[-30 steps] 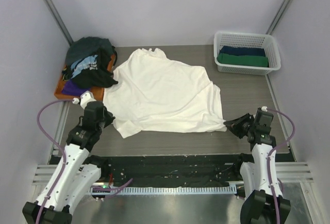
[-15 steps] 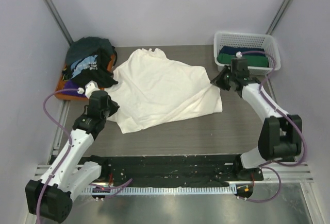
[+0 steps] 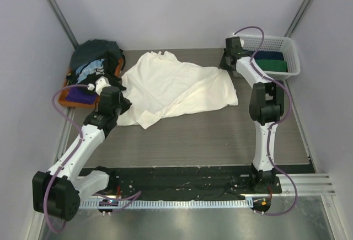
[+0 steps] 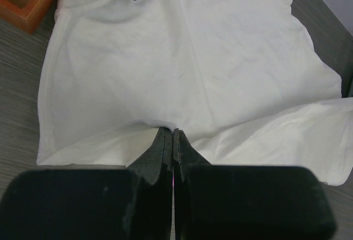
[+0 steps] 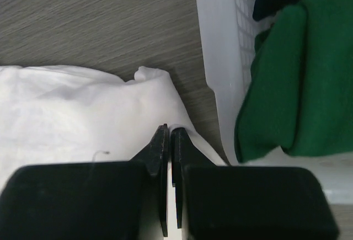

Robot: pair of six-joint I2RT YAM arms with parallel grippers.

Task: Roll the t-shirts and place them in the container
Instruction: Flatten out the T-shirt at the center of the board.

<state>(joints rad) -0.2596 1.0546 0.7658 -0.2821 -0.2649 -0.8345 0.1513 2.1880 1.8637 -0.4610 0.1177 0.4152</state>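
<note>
Top external: one cream t-shirt [image 3: 182,83] spread on table [image 3: 220,135], strung between left gripper [image 3: 122,106] and right gripper [image 3: 225,63], near hem doubled back toward the collar. On the outer side of the left gripper, one orange tray [image 3: 67,101] under a heap of dark tees [image 3: 96,63]. At least three there by colour (teal, black with blue print, purple); exact count hidden. Just beyond the right gripper, one white basket [image 3: 293,58] with two already rolled: green tee [image 3: 273,65], navy tee [image 3: 265,55].

Left wrist: clamped tight on a thin fold of cream cloth at the tips. Rest of the shirt fanning out ahead; tray corner far ahead-left.

Right wrist: likewise pinched closed on the cream edge. Basket wall just right of the tips, green roll inside.

Handling, as a judgement: light, limp cotton with no stiffness. Sags and drags wherever unsupported, creases easily. Best taken at hem corners or along the fold edge, both sides level, for an even roll. Single-layer pinch likely to slip.
</note>
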